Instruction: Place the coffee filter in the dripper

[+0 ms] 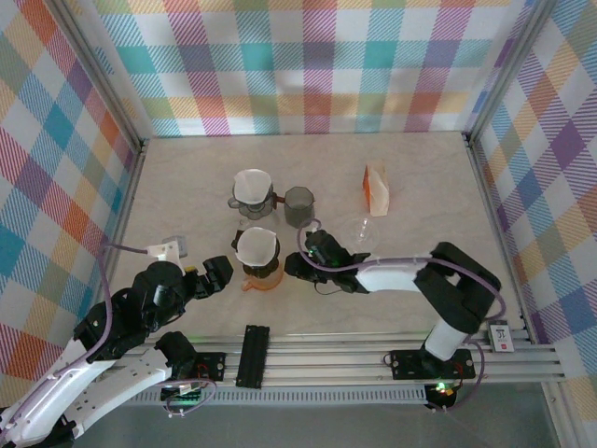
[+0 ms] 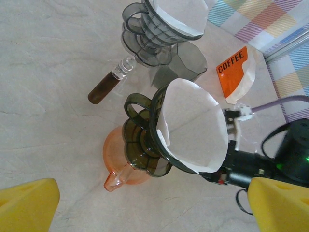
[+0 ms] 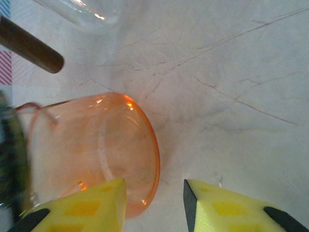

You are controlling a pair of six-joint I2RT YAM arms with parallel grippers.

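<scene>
Coffee filter (image 2: 193, 125) in dripper (image 2: 140, 147), right claw (image 3: 154, 184) low beside it, parted, left claw (image 2: 153, 193) wide apart

Filter (image 1: 256, 244) in near dripper (image 1: 270, 258), dripper on carafe (image 1: 262, 277), mid counter (image 1: 187, 187). Second dripper (image 1: 252, 192) just behind; cup (image 1: 298, 206) at its right. Packet (image 1: 376, 189) farther right, apart.

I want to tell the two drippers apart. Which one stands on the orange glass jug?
The nearer one, the dark green dripper, stands on the orange jug. The farther grey dripper has a grey cup beside it.
</scene>
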